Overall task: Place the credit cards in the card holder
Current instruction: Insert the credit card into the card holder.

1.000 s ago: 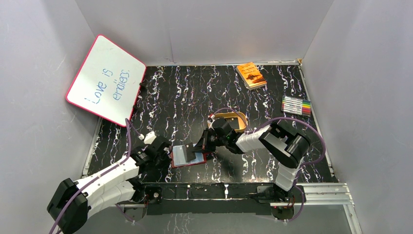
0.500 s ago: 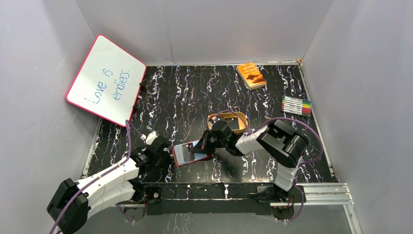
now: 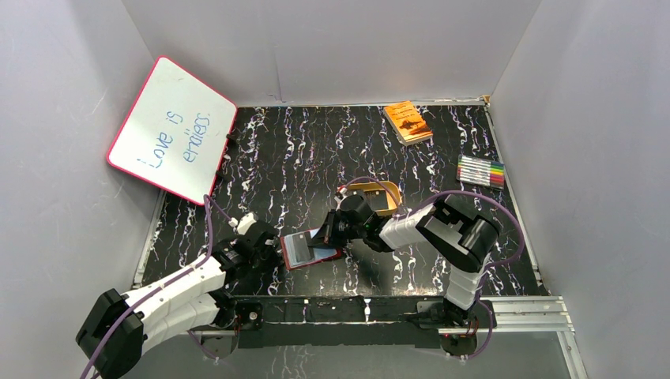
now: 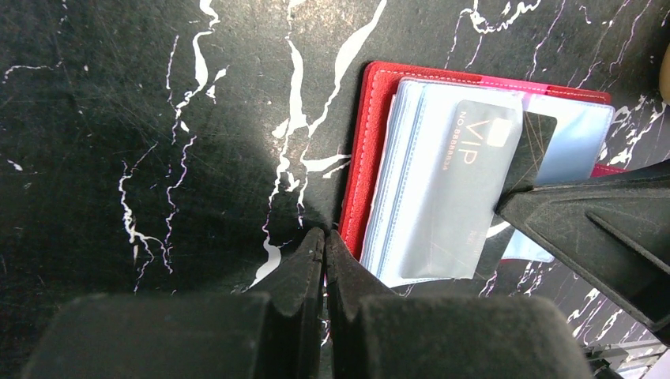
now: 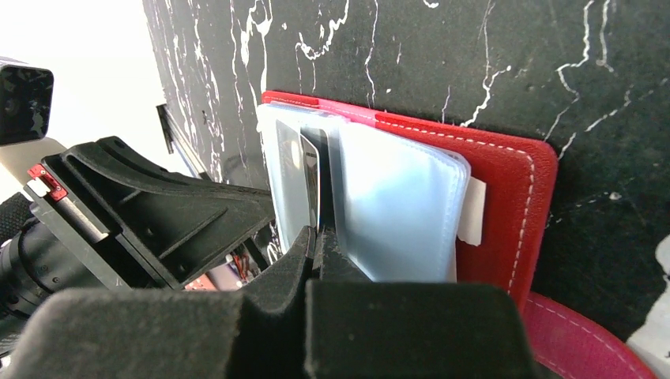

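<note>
Right tool point(image 5: 318, 234) clenched on one end of a dark credit card point(image 4: 540, 139) lettered VIP. The card is part-way inside a clear plastic sleeve of the card holder point(image 4: 370, 150), and its gripped end is bare outside the sleeve.

Card holder lies open, red cover down and sleeves fanned upward, on the black marbled table point(image 3: 300, 150). It is close to the near edge, between the two arms and a little left of centre.

Left tool point(image 4: 324, 241) also clenched, fingers pressed together with nothing seen between them. Its tips are down at the holder's left edge, but whether they touch the cover or sit just beside it, cannot tell.

Gold oval tray point(image 3: 393, 189) sits just beyond the right wrist, something dark and flat lying in it.

Orange book point(image 3: 408, 121) at far right. Set of coloured markers point(image 3: 481, 170) by the right wall. Pink-framed whiteboard point(image 3: 172, 130) leans on the left wall, handwritten in blue.
</note>
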Available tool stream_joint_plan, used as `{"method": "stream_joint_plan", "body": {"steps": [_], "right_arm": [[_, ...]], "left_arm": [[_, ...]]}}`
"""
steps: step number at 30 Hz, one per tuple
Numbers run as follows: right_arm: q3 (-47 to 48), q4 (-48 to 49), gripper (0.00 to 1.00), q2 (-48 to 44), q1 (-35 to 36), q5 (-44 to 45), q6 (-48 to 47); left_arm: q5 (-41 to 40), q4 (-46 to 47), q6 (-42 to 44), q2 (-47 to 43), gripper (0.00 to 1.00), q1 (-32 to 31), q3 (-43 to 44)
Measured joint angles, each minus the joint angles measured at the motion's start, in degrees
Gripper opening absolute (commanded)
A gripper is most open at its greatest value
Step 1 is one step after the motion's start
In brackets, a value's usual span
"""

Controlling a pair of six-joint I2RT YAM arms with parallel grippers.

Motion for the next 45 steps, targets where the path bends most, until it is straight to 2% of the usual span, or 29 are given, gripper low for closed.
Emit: {"method": "stream_joint_plan", "body": {"steps": [13,22,27,31,35,39,45], "right_arm": [[2.84,-1.84,0.0,0.96,0.48,-1.95,-2.62],[2.91,-7.69,0.37,-1.18,0.7,-0.9,-4.35],[2.93,-14.49,0.44,-4.31,1.07,0.79,-6.69],[3.02,-19.26,0.43,-6.8,1.05,2.29,-8.63],[4.35,-23.8,0.35,-8.11,0.63,4.11,-10.8],[6.27,-27.34,0.31,-8.15,0.04,5.77,-13.07],[8.22,-30.05,0.15,-8.15,-0.22,7.76,-15.45]], "left_arm": [[0.81,2.03,0.0,0.87,0.0,-0.02,-0.24],[0.76,2.19,-0.02,0.83,0.0,-0.02,-0.24],[0.61,2.03,-0.04,0.63,0.0,-0.02,-0.26],[0.59,1.99,-0.04,0.61,0.0,-0.02,-0.26],[0.52,1.95,-0.04,0.59,0.0,-0.02,-0.26],[0.46,1.86,-0.04,0.52,0.0,-0.02,-0.26],[0.42,1.81,-0.02,0.48,0.0,-0.02,-0.26]]}}
